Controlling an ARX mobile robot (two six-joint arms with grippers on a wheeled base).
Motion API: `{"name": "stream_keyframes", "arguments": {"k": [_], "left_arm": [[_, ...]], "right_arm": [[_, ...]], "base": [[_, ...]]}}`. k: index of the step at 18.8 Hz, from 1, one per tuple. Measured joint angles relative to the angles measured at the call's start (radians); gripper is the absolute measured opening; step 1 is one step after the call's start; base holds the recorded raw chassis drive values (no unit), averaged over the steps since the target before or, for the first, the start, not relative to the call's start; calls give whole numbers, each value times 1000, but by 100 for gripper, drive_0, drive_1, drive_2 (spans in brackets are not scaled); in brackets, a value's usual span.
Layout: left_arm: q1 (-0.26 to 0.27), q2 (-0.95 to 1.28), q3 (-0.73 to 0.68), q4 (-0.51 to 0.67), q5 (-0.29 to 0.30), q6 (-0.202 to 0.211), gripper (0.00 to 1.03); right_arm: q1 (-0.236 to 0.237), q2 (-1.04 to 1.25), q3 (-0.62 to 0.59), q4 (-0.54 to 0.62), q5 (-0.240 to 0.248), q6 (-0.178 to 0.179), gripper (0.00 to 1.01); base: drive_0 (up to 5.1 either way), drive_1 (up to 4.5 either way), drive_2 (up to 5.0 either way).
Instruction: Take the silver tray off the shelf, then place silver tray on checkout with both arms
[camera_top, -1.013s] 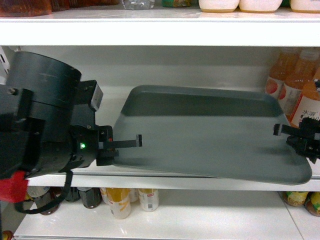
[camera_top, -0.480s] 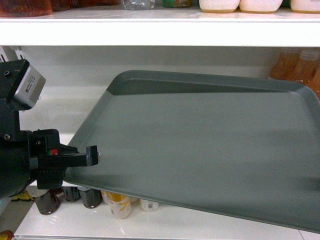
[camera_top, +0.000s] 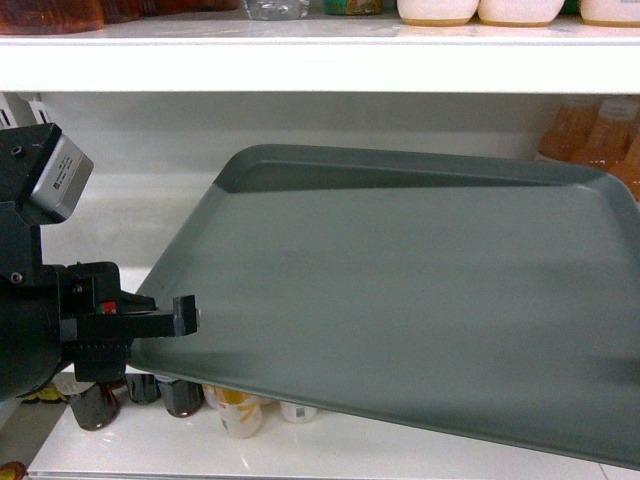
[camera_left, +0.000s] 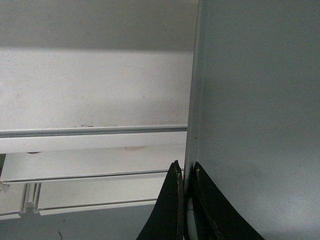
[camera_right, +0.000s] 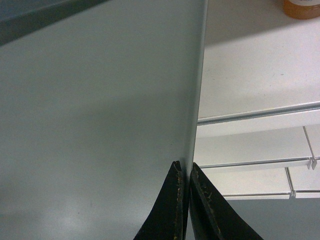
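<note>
Hands left (camera_left: 186, 200) and right (camera_right: 186, 200) each pinch an opposite rim of the silver tray (camera_top: 400, 300).

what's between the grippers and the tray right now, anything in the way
Nothing visible. The left gripper and right gripper are each shut on an edge of the silver tray. The checkout is out of view, so that path cannot be judged.

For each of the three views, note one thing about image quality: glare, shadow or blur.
Head view: the upper shelf lip is blown out to flat white, and the silver tray looks streaky and soft. Left wrist view: a shadow darkens the shelf background at the top left. Right wrist view: the tray's far corner lies in shade, and the near black jaws are blurred.
</note>
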Motion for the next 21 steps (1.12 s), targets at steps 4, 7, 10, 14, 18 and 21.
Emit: {"name": "stream_keyframes", "arguments": {"k": [4,7,10,14,18,21], "left_arm": [[0,0,0,0,0,0,3],[0,2,0,-1,-1,0,3],[0,2,0,1,-2,0,3],[0,2,0,1,-2,0,3],[0,2,-2,1,-3,0,3],[0,2,-2,3,-3,1,3]], "right_arm": [[0,0,0,0,0,0,2],[0,0,0,0,0,0,2],[0,0,0,-1,-1,0,2],[0,0,0,0,-2,0,2],[1,0,1,3,-3,0,2],[1,0,0,2,-3,0,2]], "base": [[0,0,0],[0,-281,281],[-1,-422,421],[1,-420,422],[4,-417,425],[-3,-424,418]]}}
